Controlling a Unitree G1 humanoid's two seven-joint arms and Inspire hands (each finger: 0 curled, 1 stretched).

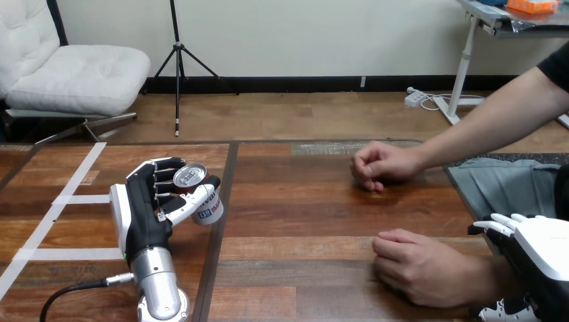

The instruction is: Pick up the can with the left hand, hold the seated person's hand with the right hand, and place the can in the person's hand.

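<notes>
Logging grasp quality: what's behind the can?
The left hand curls its fingers behind the can, thumb across its front; how they touch its far side is covered.

Red-and-white can point(203, 198), tilted, in the left robot hand point(142, 213).

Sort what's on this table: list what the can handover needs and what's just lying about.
For the job:
the can, gripped tilted in the left hand
the right hand, beside the person's nearer hand
the person's farther hand, fisted on the table

Just lying about:
white tape strips on the table's left part
</notes>
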